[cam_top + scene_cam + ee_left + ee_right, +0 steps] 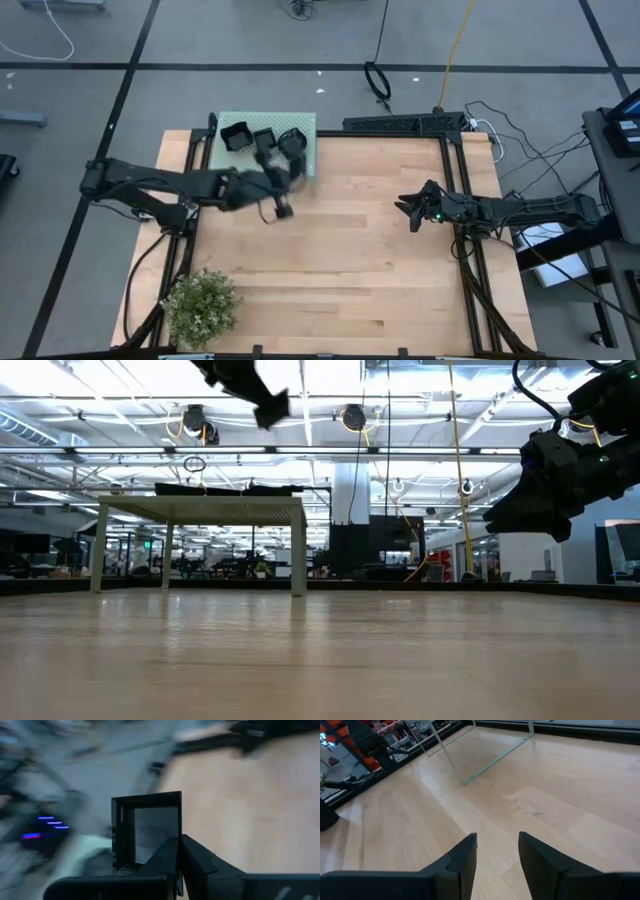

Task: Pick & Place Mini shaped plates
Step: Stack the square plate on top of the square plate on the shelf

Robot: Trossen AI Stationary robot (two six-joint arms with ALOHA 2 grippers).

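From above, the left gripper (281,207) is over the wooden table (350,270), near the pale green stand (300,125) at the back, where 3 black plates (262,136) sit. The right gripper (411,212) waits over the table's right side. A small plant (202,305) stands at the front left. From table height, both arms hang high and dark plates show on top of the stand. The left wrist view shows fingers (192,857) pinched on a square plate (147,827). The right wrist view shows fingers (462,857) apart over bare wood.
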